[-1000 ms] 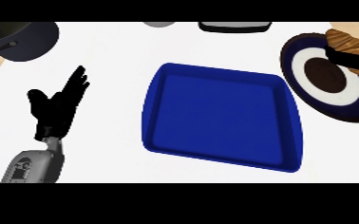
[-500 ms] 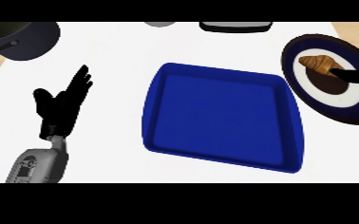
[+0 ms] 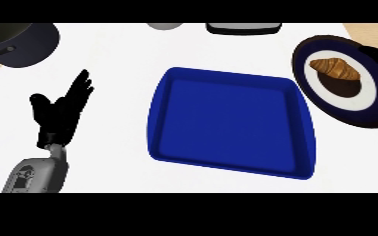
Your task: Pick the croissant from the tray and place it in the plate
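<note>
The golden-brown flaky croissant is lying on the dark round plate, likely light and crumbly, best pinched mid-body; the left hand is resting, fingers spread.

Plate, far to the right of the left hand's fingers: right rim cut off by the view's edge, as is a tan surface beyond it. Above and beyond the fingertips: dark round vessel cropped at the left and top; grey round item and black-rimmed grey item cropped at the top, too little shown to identify. Grey forearm below the fingers runs out at the lower edge; the right hand lies almost wholly outside the view.
</note>
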You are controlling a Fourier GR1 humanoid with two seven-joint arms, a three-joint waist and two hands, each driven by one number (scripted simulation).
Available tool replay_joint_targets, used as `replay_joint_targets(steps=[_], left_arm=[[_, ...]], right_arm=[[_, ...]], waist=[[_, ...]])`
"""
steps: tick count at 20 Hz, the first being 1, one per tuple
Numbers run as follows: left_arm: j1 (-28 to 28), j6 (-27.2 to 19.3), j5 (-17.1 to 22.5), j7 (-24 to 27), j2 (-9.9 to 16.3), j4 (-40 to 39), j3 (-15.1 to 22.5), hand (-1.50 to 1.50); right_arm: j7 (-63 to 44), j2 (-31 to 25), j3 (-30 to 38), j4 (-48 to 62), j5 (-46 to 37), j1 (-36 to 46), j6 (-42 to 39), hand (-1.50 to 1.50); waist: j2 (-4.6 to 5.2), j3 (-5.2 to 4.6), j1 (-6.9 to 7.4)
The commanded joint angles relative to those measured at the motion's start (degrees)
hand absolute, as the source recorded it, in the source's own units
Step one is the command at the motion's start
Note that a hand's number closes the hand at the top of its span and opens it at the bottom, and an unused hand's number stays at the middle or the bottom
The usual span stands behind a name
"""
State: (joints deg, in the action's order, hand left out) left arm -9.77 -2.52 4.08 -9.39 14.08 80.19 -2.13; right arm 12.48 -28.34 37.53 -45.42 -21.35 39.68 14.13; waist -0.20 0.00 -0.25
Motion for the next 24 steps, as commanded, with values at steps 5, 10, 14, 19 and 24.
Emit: replay_joint_targets(steps=[5,10,14,19,24], left_arm=[[-0.55,0.47,-0.07,-0.41,0.3,-1.0,-0.74,0.0],[1.09,1.11,-0.9,2.48,-0.63,-1.84,-0.81,0.0],[1.64,1.9,-0.41,1.73,-0.41,-0.82,-1.98,0.0],[-0.67,1.09,-2.16,1.48,-2.11,-1.43,-1.54,0.0],[0.04,-0.68,-4.93,2.87,-4.67,-1.53,0.36,0.0]], right_arm=[[-10.07,0.18,6.37,-4.92,15.0,-0.65,-12.85,-1.5],[-9.33,0.16,7.28,-9.76,21.83,-9.37,-18.84,-1.5],[-2.32,-0.75,7.38,-9.18,24.31,-14.8,-19.92,-1.5],[-0.91,-3.45,6.48,-6.97,27.04,-17.17,-19.42,-1.5],[5.05,-6.37,6.28,1.98,28.02,-17.3,-20.31,-1.5]], waist=[[-0.12,-0.02,-0.63],[0.12,-0.01,-0.11],[0.18,0.01,0.2],[0.22,0.01,0.24],[0.29,0.03,0.37]])
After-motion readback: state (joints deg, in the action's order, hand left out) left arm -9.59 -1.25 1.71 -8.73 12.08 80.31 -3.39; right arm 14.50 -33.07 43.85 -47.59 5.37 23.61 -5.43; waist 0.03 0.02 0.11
